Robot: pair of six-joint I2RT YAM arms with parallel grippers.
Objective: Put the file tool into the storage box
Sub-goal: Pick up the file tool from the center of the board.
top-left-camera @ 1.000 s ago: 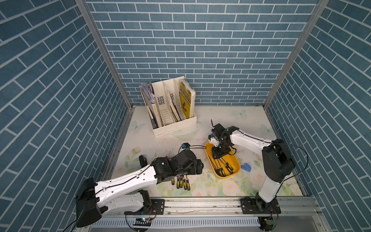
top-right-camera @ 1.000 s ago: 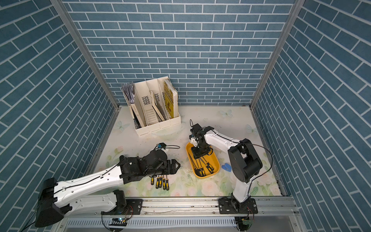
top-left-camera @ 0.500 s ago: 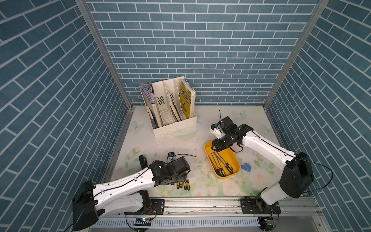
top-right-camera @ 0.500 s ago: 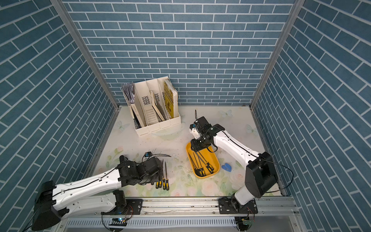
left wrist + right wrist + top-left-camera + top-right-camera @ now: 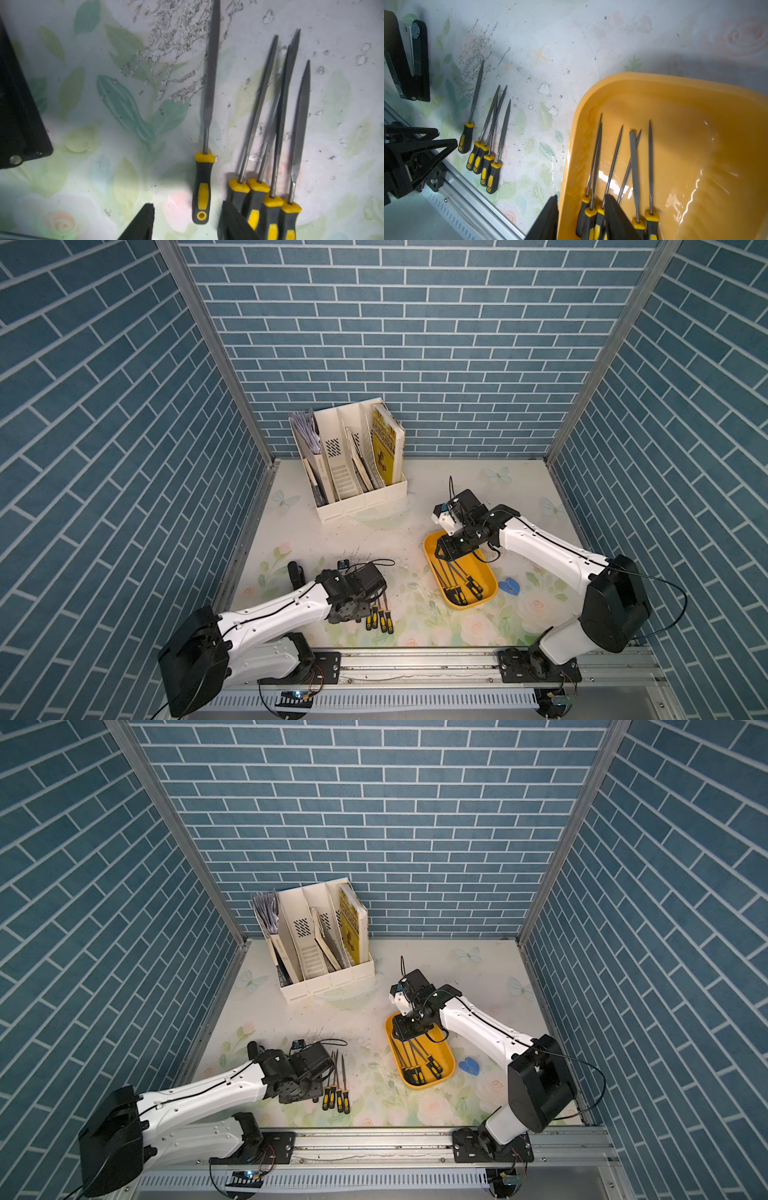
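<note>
Your left gripper (image 5: pixel 188 221) has pulled back to a file (image 5: pixel 207 112), half-open jaws narrowing astride its handle: next pickup begun. Right gripper (image 5: pixel 581 218) half-open, empty, over box (image 5: pixel 695 124).

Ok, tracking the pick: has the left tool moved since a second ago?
Yes: left tool drew back from the storage box toward the front rail.

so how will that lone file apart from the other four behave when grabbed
The lone file looks like thin steel, so probably stiff and light. Its black-and-yellow handle looks rubbery, likely grippy. The flat blade probably stops rolling.
</note>
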